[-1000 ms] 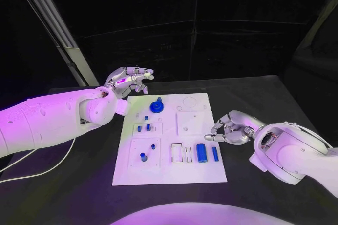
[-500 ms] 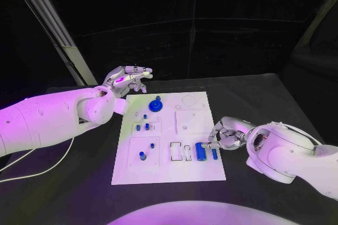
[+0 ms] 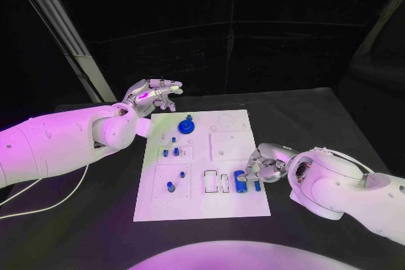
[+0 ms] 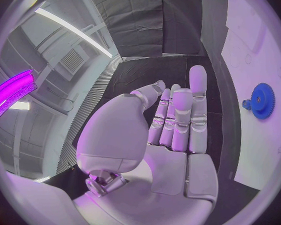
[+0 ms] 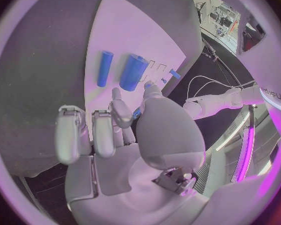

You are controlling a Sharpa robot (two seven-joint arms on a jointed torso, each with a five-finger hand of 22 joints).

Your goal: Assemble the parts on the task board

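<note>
Right hand [image 3: 263,167] moved in from board's right edge over last second, now over near-right part of task board [image 3: 232,147], fingers [image 5: 118,112] apart, nothing gripped, hovering just beside thick blue cylinder [image 3: 240,183] and thin blue rod [image 3: 257,184]. Left hand [image 3: 154,95] unchanged, raised beyond board's far-left corner, fingers straight and close together, empty. Blue gear [image 3: 186,127] stands at board's far end.
</note>
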